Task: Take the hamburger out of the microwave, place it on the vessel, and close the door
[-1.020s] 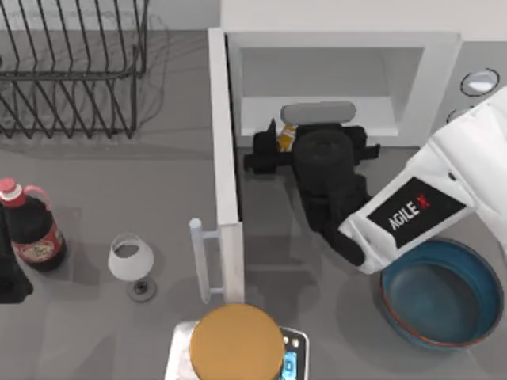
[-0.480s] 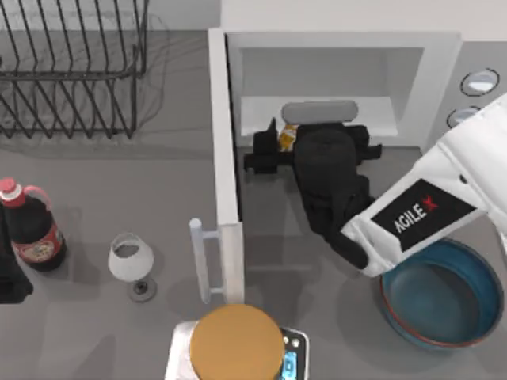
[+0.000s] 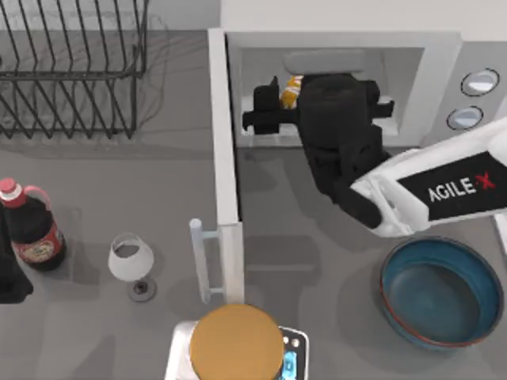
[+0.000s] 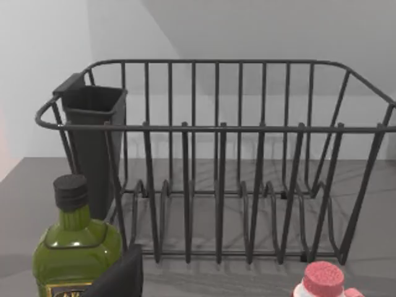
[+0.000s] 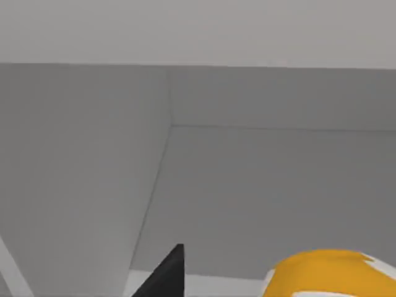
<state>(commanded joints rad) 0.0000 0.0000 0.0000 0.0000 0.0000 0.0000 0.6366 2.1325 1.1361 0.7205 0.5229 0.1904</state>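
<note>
Right gripper [image 3: 291, 93] inside microwave [image 3: 432, 55] cavity at hamburger [image 3: 291, 89]; grip state unclear. Door [image 3: 223, 158] open. Bowl [image 3: 437, 291] near right.

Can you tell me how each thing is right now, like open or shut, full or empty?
White microwave door: swung wide open.
Wrapped white-and-orange hamburger: inside the white microwave, at the right gripper.
Blue-teal bowl: empty, upright.
Small white wine glass: upright.
Dark red-capped bottle: capped.
Green bottle: capped.
Black wire rack: empty.

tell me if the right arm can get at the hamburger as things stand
Probably yes: the door stands wide open, and the right gripper is already inside the microwave cavity, right at the hamburger.
</note>
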